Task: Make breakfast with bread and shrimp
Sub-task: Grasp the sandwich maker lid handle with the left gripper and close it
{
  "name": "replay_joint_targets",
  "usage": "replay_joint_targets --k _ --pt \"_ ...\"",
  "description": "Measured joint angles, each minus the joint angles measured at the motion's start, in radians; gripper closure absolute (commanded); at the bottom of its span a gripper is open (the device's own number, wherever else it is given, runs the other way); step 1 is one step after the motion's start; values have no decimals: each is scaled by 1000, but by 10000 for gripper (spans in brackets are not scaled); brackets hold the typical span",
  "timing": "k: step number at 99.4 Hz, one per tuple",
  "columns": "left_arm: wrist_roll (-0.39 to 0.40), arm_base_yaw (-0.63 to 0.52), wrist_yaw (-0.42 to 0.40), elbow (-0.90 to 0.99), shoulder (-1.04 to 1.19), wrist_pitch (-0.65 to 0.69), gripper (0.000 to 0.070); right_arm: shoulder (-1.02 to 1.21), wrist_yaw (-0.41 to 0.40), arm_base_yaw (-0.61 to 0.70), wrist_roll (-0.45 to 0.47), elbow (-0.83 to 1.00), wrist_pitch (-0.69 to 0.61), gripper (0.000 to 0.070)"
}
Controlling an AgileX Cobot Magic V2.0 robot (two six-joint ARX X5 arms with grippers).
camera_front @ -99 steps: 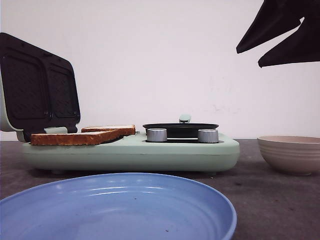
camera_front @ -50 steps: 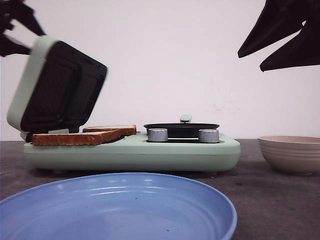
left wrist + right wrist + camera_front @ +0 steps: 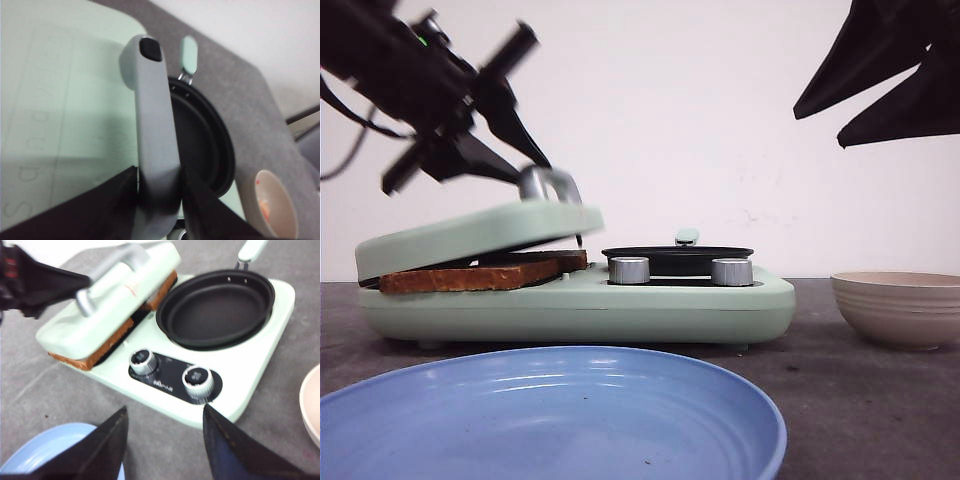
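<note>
Two toasted slices of bread (image 3: 470,275) lie on the left plate of the mint-green sandwich maker (image 3: 620,310), their brown edges (image 3: 95,352) showing under its lid (image 3: 470,228). The lid is tilted low, almost down on the bread. My left gripper (image 3: 535,170) is shut on the lid's grey handle (image 3: 152,115), one finger on each side of it. My right gripper (image 3: 817,115) hangs open high at the right with nothing in it; in its wrist view it is over bare table in front of the machine. Blurred pink-orange bits (image 3: 264,210) that look like the shrimp lie in the beige bowl (image 3: 267,202).
A black frying pan (image 3: 678,258) sits on the maker's right half behind two silver knobs (image 3: 629,270). The beige bowl (image 3: 900,305) stands right of the machine. A large blue plate (image 3: 550,420) fills the near foreground.
The lid stood upright a second ago. My left gripper came in, took its handle and swung it down to almost rest on the bread. The right gripper stayed put.
</note>
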Motion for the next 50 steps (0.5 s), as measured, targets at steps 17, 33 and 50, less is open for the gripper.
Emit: replay_joint_targets --k 17,33,50 --pt "15 -18 -17 3 17 5 533 0 -7 0 0 0 -7 423" --pt "41 -20 -34 -1 16 -49 273 -1 -7 0 0 0 -7 423" --pt "111 -13 -63 0 -48 -108 275 -29 -7 0 0 0 -9 422"
